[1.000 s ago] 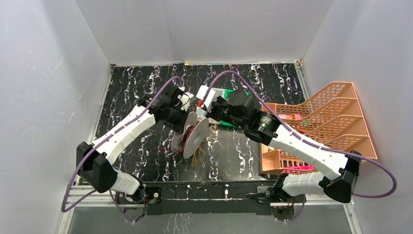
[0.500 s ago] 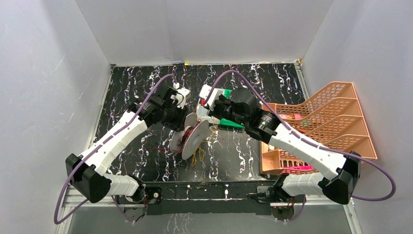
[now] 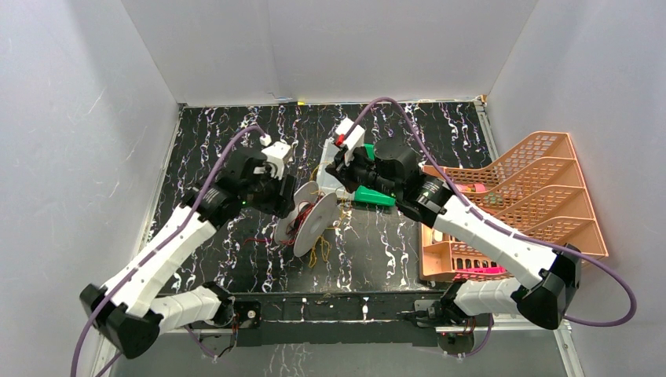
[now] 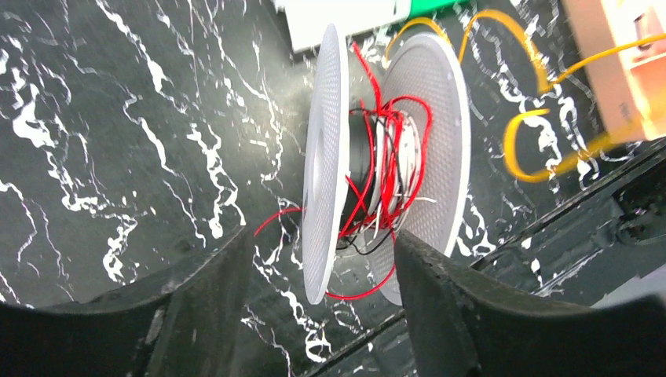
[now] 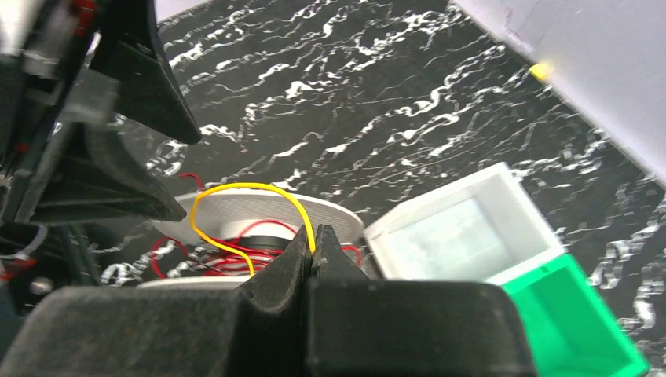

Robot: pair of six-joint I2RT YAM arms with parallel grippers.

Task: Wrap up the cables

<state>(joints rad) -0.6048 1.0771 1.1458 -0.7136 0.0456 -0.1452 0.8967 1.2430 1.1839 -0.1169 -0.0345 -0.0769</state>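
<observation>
1. The scene is closed in by plain, pale grey walls (image 3: 78, 118). The table (image 3: 204, 133) is covered by a black, marble-like surface streaked with white veins.
2. The left gripper (image 4: 322, 236) is held over the table just left of the middle. Its black fingers (image 4: 196, 306) are spread wide apart and nothing is clasped. In the left wrist view the spool is framed between them.
3. The white round spool (image 3: 310, 220) is stood on its rim near the middle of the table. The red cable (image 4: 377, 181) is wound loosely and untidily round the dark hub between the two flanges. Stray red strands are trailed onto the table on the left.
4. The yellow cable (image 4: 534, 133) is laid in loose loops on the table beside the spool. In the right wrist view one arc of it is seen carried up over a flange.
5. The right gripper (image 5: 314, 236) is held just beyond the spool. Its fingers are pressed together and the yellow cable is pinched between them.
6. A white open box (image 5: 463, 228) and a green box (image 5: 581, 314) are set touching each other, just beside the spool.
7. An orange lattice rack (image 3: 534, 188) is placed at the table's right edge, and pink items (image 3: 475, 272) are held in it.
</observation>
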